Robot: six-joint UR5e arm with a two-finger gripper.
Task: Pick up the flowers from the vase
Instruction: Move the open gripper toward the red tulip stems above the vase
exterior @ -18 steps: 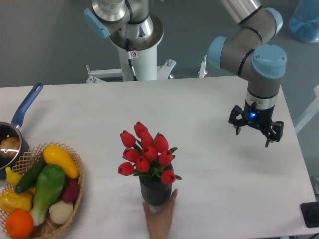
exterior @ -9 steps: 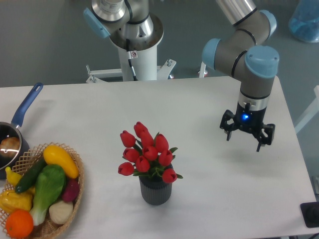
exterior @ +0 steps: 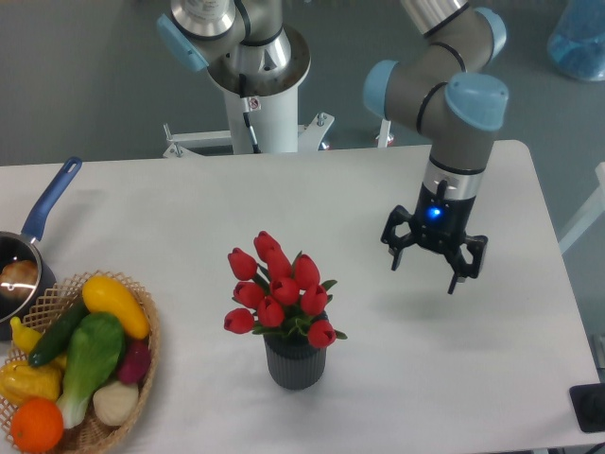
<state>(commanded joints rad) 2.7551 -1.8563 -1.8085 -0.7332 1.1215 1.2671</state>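
I am on the approach, nothing lifted yet. My gripper [exterior: 432,262] hangs above the table [exterior: 189,203] with its jaws spread apart and empty, up and to the right of the vase [exterior: 296,364] and well apart from it. The flowers [exterior: 279,288] stand upright in the vase, red buds bunched above its rim. Next, I judge, I must travel left over the vase, descend, and close around the stems just under the buds.

flowers [exterior: 279,288] in vase [exterior: 296,364], pincer [exterior: 433,255] right
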